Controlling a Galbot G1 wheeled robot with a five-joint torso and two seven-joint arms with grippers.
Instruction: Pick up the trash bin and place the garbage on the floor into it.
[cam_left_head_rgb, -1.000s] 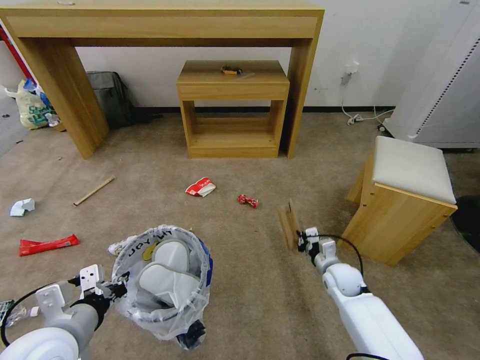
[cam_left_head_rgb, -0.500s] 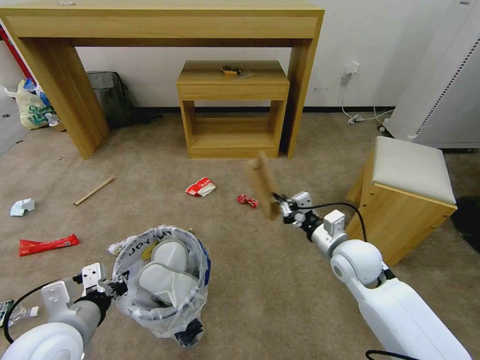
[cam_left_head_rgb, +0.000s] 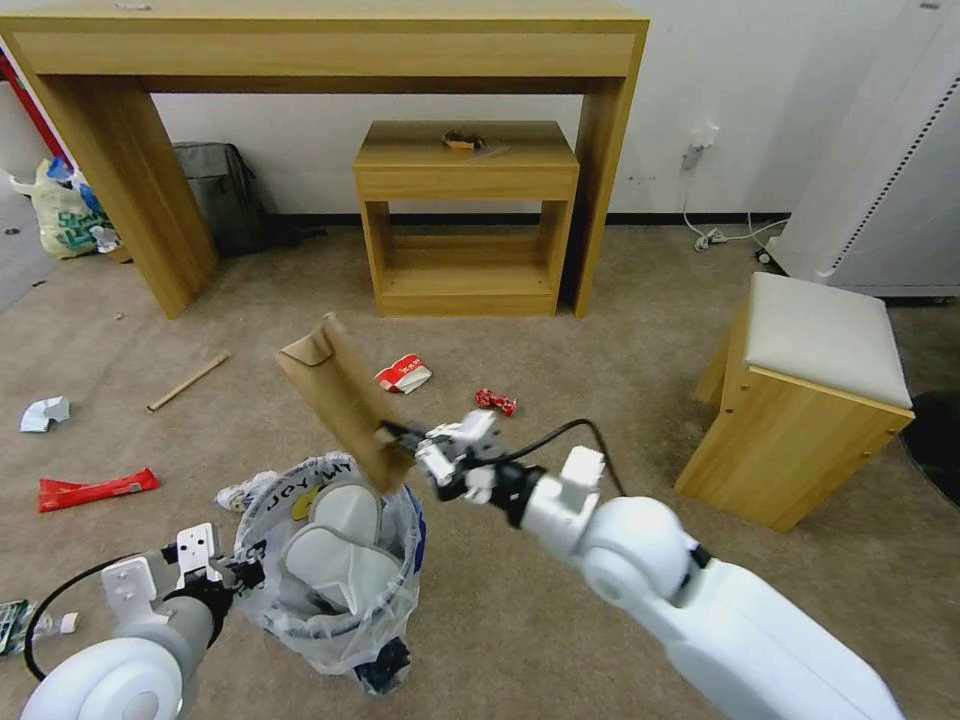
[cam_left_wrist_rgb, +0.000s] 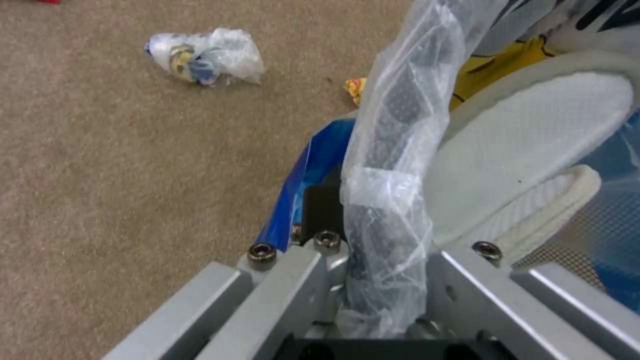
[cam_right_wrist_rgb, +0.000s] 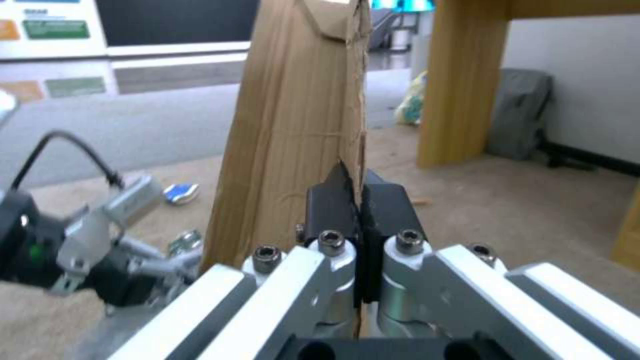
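The trash bin (cam_left_head_rgb: 335, 620), dark with a clear printed bag, stands on the carpet at lower left with two white slippers (cam_left_head_rgb: 345, 565) inside. My left gripper (cam_left_head_rgb: 245, 573) is shut on its rim; up close the bag-wrapped rim (cam_left_wrist_rgb: 383, 200) runs between the fingers (cam_left_wrist_rgb: 323, 210). My right gripper (cam_left_head_rgb: 405, 445) is shut on a brown cardboard strip (cam_left_head_rgb: 340, 395), held tilted just above the bin's far rim. In the right wrist view the cardboard strip (cam_right_wrist_rgb: 293, 125) rises from the shut gripper (cam_right_wrist_rgb: 360, 200). The floor (cam_left_head_rgb: 560, 560) carries a red wrapper (cam_left_head_rgb: 98, 488), a carton (cam_left_head_rgb: 403, 374), a small red wrapper (cam_left_head_rgb: 496, 402), a stick (cam_left_head_rgb: 188, 381), a tissue (cam_left_head_rgb: 45, 413) and a crumpled plastic piece (cam_left_wrist_rgb: 203, 55).
A long wooden desk (cam_left_head_rgb: 330, 45) and a small shelf table (cam_left_head_rgb: 465, 160) stand by the back wall. A padded stool (cam_left_head_rgb: 820, 345) sits to the right and a white appliance (cam_left_head_rgb: 890, 150) behind it. A grey backpack (cam_left_head_rgb: 215, 190) and a yellowish bag (cam_left_head_rgb: 60, 215) lie at back left.
My right arm has swung left and up with the cardboard strip, from beside the stool to just over the bin. The left gripper keeps its hold on the rim.
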